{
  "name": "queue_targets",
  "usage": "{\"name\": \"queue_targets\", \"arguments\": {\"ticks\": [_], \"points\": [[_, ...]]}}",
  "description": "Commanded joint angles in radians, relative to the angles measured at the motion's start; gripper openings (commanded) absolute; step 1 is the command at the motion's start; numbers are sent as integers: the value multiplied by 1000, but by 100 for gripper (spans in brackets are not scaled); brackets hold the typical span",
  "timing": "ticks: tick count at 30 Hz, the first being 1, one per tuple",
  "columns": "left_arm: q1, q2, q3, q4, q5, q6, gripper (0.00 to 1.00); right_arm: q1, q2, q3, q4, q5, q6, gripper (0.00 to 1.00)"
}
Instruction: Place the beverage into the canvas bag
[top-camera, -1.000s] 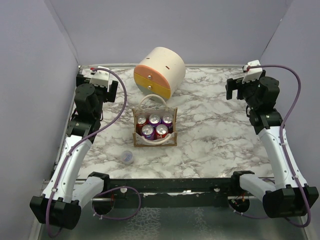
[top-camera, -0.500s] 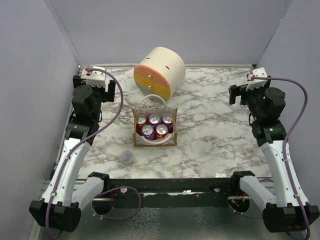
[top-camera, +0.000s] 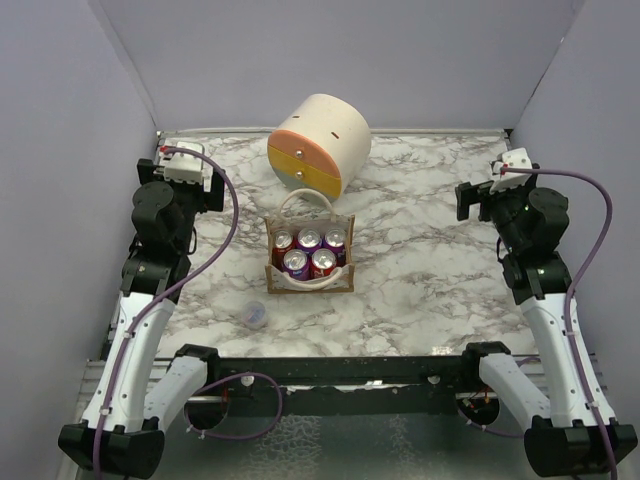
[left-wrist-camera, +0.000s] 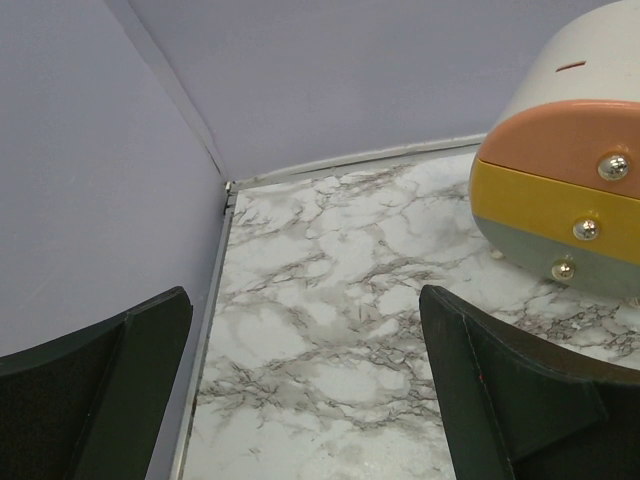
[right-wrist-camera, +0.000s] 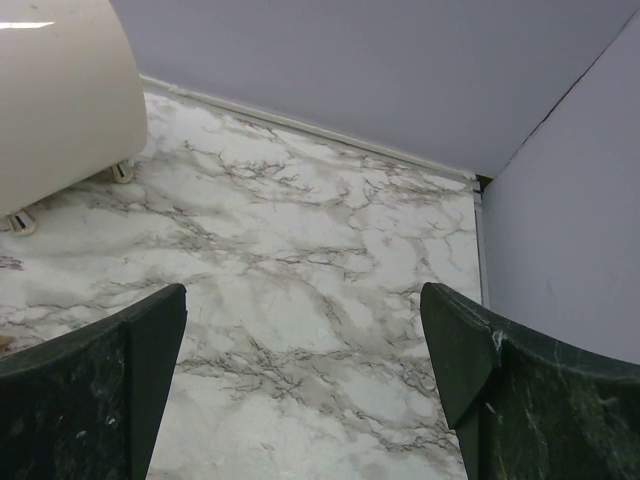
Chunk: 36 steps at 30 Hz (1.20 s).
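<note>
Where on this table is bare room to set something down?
Widest bare marble: right of the canvas bag, up to the right arm. Smaller patch: left of the bag, behind the small cap. Crowded: the gap between bag and drawer cylinder; the bag itself holds five cans.

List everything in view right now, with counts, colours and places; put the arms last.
canvas bag: one, tan-brown with white loop handles, middle of the table, upright.
beverage cans: five showing, purple and red with silver tops, standing inside the bag, three behind and two in front.
drawer unit: one, cream cylinder with orange, yellow and grey-green drawer fronts, far centre behind the bag.
small round object: one, pale blue, near-left of the bag, apart from it; too small to identify.
table: one, white marble with grey veins, walled by plain lilac panels.
left gripper: one, dark fingers, open and empty, far-left corner.
right gripper: one, dark fingers, open and empty, far-right side.
</note>
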Motion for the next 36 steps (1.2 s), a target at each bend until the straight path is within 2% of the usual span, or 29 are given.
{"name": "queue_targets", "arguments": {"ticks": [1,36], "points": [[15,-13,-8,-20,52,-17,99,-4,-23,-18,7,-49,-15,100],[39,13,12,-70,169,10,99,-4,-17,-39,0,-57,-41,100]]}}
